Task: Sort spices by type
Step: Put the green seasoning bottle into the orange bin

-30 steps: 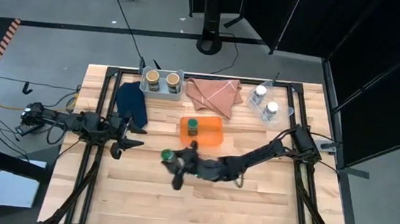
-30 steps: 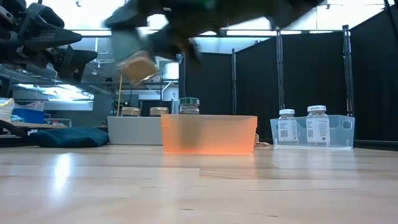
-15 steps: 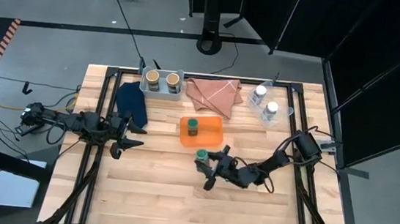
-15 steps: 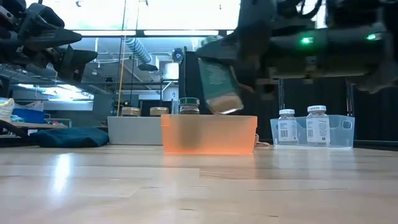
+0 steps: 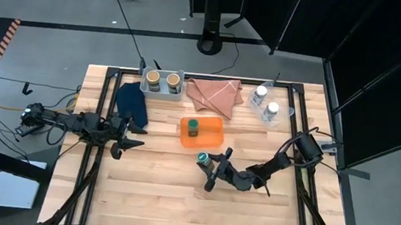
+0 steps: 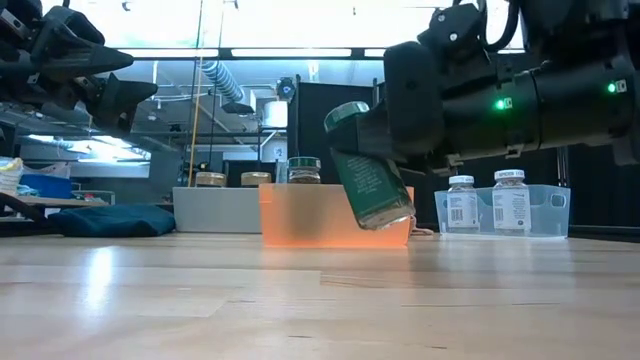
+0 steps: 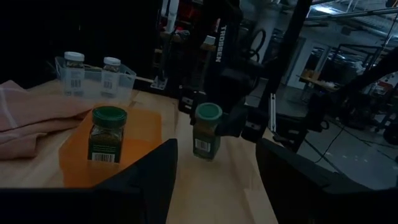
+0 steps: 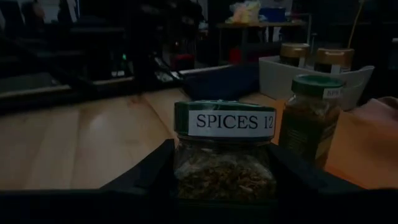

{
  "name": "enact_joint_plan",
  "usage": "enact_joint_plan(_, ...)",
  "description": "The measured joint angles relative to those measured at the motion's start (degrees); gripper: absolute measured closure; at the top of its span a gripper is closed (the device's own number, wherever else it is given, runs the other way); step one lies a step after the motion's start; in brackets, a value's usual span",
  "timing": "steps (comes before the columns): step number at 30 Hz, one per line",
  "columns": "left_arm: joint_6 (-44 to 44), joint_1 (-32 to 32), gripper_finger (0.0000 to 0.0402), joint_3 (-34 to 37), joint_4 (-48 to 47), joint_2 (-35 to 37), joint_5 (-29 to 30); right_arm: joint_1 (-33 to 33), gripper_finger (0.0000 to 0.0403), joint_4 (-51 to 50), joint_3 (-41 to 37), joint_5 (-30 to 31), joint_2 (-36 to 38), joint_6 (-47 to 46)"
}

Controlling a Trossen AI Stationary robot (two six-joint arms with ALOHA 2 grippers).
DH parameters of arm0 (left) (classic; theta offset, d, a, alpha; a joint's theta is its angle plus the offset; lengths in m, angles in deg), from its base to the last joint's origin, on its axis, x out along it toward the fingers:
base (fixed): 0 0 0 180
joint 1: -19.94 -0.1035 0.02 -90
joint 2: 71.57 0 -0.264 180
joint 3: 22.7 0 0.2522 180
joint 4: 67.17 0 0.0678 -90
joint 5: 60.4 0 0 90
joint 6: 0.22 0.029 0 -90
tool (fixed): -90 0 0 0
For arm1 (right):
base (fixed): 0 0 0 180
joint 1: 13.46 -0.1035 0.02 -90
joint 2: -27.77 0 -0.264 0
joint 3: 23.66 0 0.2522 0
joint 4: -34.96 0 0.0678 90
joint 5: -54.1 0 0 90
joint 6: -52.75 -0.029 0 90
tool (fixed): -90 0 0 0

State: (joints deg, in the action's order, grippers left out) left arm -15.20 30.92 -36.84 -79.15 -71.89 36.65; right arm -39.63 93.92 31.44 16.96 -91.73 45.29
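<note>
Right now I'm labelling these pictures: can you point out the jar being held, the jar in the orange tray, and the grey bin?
Held jar (image 6: 368, 172), low view, on its label.
Jar in the orange tray (image 5: 193, 128), high view, on its green cap.
Grey bin (image 5: 162, 91), high view, on its near rim.

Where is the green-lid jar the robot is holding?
In the high view, the right gripper holds the green-capped jar just in front of the orange tray, near the table's middle.

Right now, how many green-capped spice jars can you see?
2: one jar stands in the orange tray; the other jar is tilted, held by the right claw near the tray.
</note>
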Motion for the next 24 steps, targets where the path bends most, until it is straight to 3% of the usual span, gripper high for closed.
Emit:
enact_joint_plan(10,0.02,-0.01,0.0178,0.01,0.07,-0.02,2.1,0.33,0.0202,0.48,0.51,-2.52,-3.43,-0.47)
enact_joint_plan(24,-0.63,-0.01,0.0178,0.0,0.13,-0.02,2.36,0.04,0.0202,14.34,2.81,-1.91,-13.04,-0.9)
